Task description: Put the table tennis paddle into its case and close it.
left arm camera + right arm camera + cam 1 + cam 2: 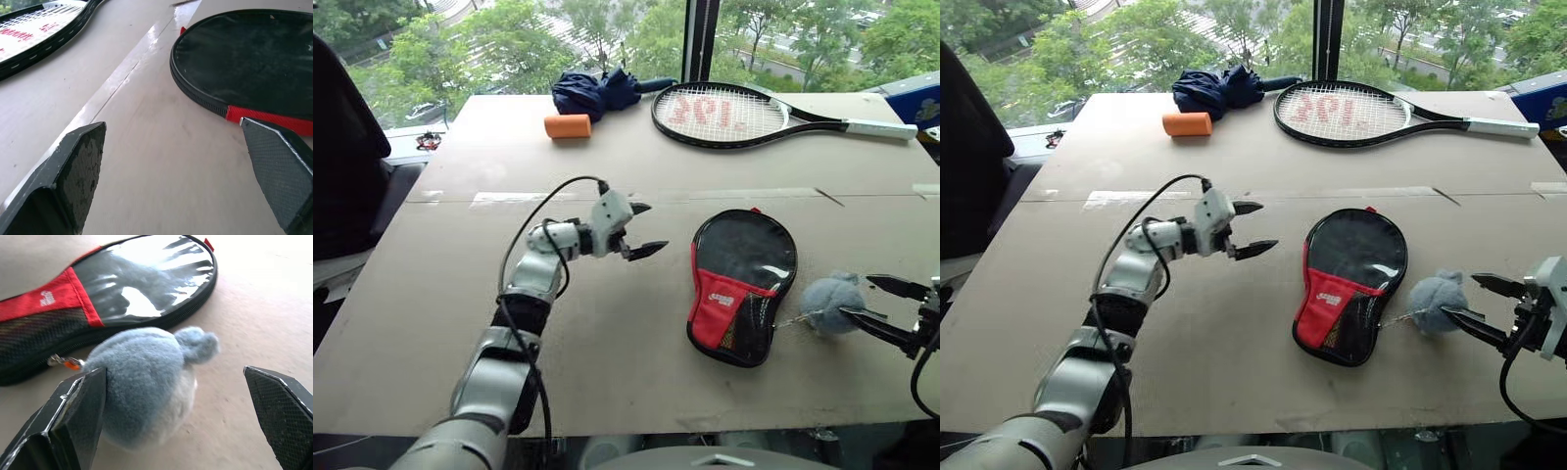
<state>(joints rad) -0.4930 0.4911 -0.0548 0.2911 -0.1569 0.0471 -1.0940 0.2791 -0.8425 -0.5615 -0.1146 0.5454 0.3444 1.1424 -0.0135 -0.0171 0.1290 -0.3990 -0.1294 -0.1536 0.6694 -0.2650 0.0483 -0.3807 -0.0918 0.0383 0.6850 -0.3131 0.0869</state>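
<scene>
Nearest the camera, the right gripper (1474, 305) is seen at the right edge of the table (607, 372), a flat surface of pale matte board with a taped seam running across it. Its two black, wedge-shaped fingers are spread wide and nothing is pinched between them; in the right wrist view their inner pads (80, 416) are shown to be finely cross-hatched. Just ahead of the fingertips a grey-blue fuzzy ball (142, 382) is lying on the board, soft and plush, with a small round nub on one side. Whether one fingertip is touching the ball cannot be told. The ball is joined by a short metal chain to the zipper of the case.

The case (741, 284) is lying flat right of the table's middle, paddle-shaped, zipped around its black edge. Its round head is covered by glossy clear plastic, and the narrow handle end is crossed by a red fabric panel above dark mesh. The table tennis paddle cannot be made out for certain behind the reflective plastic.

To the left of the case and apart from it, the left gripper (641, 230) is held above the board, its pointed black fingers spread apart and empty.

Toward the far edge, an orange cylinder (568, 125) with a matte surface is lying on its side. Just behind it a crumpled dark blue folded umbrella (592, 93) is seen, and to its right a black-framed strung tennis racket (724, 114) with red lettering on the strings and a white grip.
</scene>
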